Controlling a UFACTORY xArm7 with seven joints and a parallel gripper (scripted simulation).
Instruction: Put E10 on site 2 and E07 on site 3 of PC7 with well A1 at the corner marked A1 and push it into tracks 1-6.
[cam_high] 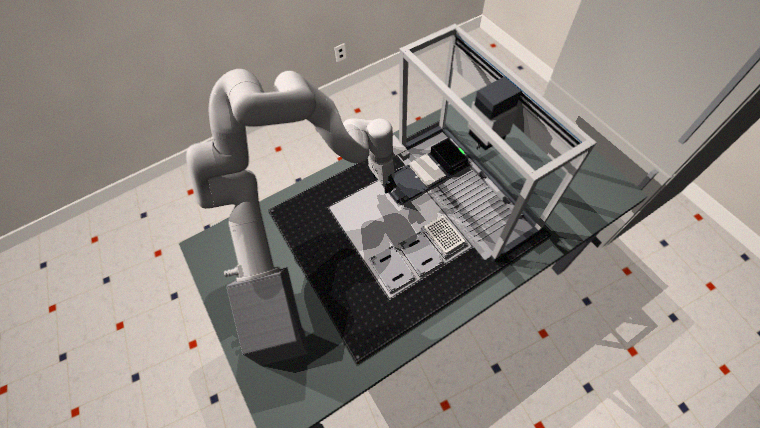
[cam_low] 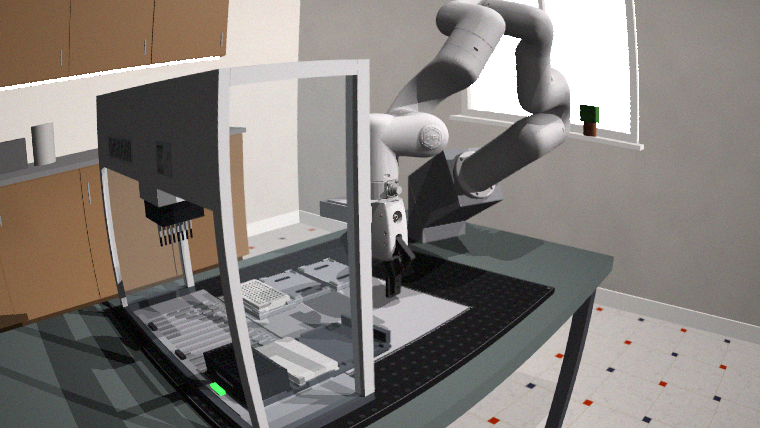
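Green lamp [cam_low: 216, 389] glows behind carrier PC7 [cam_low: 297, 357], which lies lengthwise in the left tracks, handle toward the apron. Only the exterior view shows the spread, empty gripper [cam_low: 392, 276] clear above it.

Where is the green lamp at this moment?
In the top view the lit green lamp is inside the instrument frame, at the far edge of the black block; in the exterior view it glows near the bottom, beside that block.
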